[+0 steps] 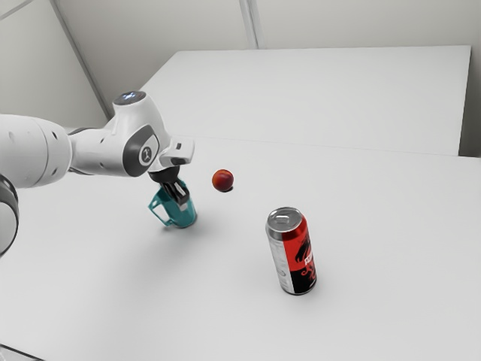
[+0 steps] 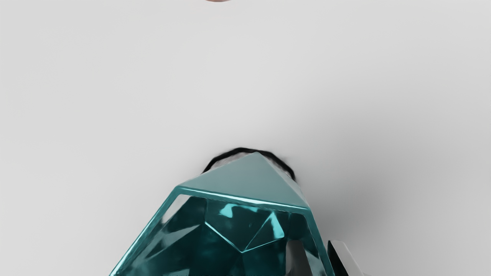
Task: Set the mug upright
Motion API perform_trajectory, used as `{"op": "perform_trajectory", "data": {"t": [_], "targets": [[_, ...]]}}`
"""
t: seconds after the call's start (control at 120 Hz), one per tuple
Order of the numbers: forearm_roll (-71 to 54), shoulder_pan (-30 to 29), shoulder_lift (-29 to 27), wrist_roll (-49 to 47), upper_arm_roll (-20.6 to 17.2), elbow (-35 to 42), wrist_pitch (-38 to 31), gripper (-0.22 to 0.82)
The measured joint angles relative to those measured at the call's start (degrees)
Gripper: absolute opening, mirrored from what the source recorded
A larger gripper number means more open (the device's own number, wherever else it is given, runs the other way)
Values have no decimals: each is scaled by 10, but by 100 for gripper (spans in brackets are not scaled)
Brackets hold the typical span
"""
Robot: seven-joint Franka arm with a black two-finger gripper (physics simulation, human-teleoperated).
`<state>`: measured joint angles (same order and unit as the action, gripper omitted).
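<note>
Mug [image 1: 180, 214] of teal, left of the frame's middle in the exterior view: its handle [image 1: 160, 209] juts out on the exterior view's left, clear of my grip, which likely leaves me the wall to hold by. It looks upright or nearly so, mouth up and base down; whether the base bears fully on the table [image 1: 361, 316], I can't tell. My gripper [image 1: 181, 201] comes down from above, tilted, so I judge I hold the wall to govern the mug's lean. Right of it, the red ball-like fruit [image 1: 222, 180] and, lower in the frame, the upright can [image 1: 292, 252] stand apart, no part of this job.

In the wrist view, one of my fingers [image 2: 298, 260] reaches inside the mouth and the other lies outside, clamped on the wall between them, as I read it. Loosening with the base uneven could let it rock.
</note>
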<state>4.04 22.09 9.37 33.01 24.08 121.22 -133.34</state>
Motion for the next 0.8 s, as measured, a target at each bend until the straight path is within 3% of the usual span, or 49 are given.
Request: {"op": "perform_trajectory", "data": {"t": [0.492, 0.8], "targets": [[2, 0, -4, -6, 0, -1, -1, 30], [3, 6, -46, -7, 0, 0, 1, 41]]}}
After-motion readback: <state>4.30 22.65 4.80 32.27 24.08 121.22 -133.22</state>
